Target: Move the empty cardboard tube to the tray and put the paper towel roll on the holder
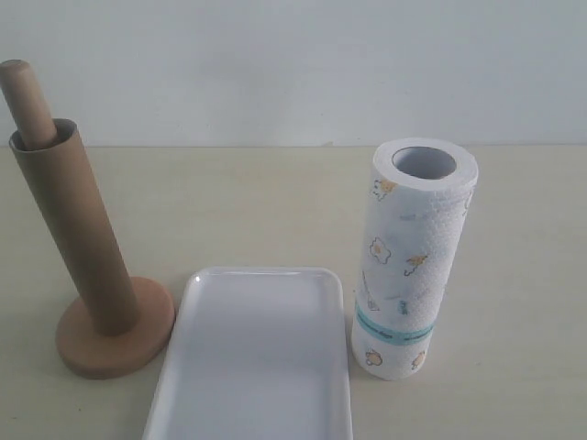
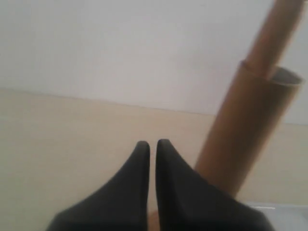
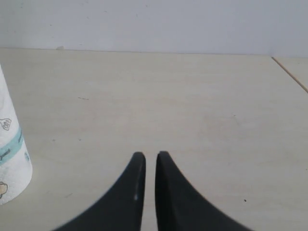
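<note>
The brown cardboard tube (image 1: 83, 229) stands slipped over the dowel of the wooden holder (image 1: 115, 344), whose rounded top (image 1: 23, 96) sticks out above it. The white tray (image 1: 252, 357) lies flat at the front middle. Right of it the paper towel roll (image 1: 413, 261) stands upright, white with cartoon prints and a teal band. Neither gripper shows in the exterior view. My left gripper (image 2: 152, 144) is shut and empty, with the tube (image 2: 245, 130) close beside it. My right gripper (image 3: 150, 156) is shut and empty, the roll (image 3: 9, 154) off to one side.
The pale wooden table (image 1: 275, 202) runs back to a white wall (image 1: 293, 64). A seam or table edge (image 3: 291, 74) shows in the right wrist view.
</note>
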`<state>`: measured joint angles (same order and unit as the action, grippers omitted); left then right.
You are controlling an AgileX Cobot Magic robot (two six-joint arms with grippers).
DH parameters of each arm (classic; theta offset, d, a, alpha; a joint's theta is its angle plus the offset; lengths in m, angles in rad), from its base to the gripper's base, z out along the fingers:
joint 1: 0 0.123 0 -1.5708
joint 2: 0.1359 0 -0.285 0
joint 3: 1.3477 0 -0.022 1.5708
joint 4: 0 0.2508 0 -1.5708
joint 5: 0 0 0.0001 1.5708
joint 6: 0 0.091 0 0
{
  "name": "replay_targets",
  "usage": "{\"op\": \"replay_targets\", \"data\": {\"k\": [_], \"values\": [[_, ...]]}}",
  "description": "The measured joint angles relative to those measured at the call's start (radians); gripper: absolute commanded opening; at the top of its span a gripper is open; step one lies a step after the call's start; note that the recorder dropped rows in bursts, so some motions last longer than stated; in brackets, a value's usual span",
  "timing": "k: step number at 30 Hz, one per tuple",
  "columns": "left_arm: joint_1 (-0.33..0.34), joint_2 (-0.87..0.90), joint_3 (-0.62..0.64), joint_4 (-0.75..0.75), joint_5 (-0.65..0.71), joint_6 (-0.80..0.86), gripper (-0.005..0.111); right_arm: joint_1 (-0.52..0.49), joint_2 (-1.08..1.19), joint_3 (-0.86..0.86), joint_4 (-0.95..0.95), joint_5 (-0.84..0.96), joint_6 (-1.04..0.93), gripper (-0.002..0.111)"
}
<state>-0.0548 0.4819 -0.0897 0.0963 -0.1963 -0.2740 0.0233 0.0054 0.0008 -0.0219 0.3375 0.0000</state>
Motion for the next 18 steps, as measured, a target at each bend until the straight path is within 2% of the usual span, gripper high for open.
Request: {"op": "replay_targets", "data": {"k": [4, 7, 14, 16, 18], "values": [[-0.087, 0.009, 0.004, 0.341, -0.123, -0.151, 0.004, 0.0, 0.0, 0.0, 0.0, 0.0, 0.0, 0.008], [-0.109, 0.041, 0.008, 0.473, -0.144, -0.263, 0.004, 0.0, 0.0, 0.0, 0.0, 0.0, 0.0, 0.008], [-0.113, 0.168, 0.027, 0.525, -0.178, -0.33, 0.005, 0.0, 0.0, 0.0, 0.0, 0.0, 0.0, 0.008], [-0.113, 0.209, 0.028, 0.528, -0.214, -0.331, 0.012, 0.0, 0.0, 0.0, 0.0, 0.0, 0.0, 0.008], [-0.113, 0.257, 0.028, 0.529, -0.259, -0.334, 0.025, 0.0, 0.0, 0.0, 0.0, 0.0, 0.0, 0.008]]}}
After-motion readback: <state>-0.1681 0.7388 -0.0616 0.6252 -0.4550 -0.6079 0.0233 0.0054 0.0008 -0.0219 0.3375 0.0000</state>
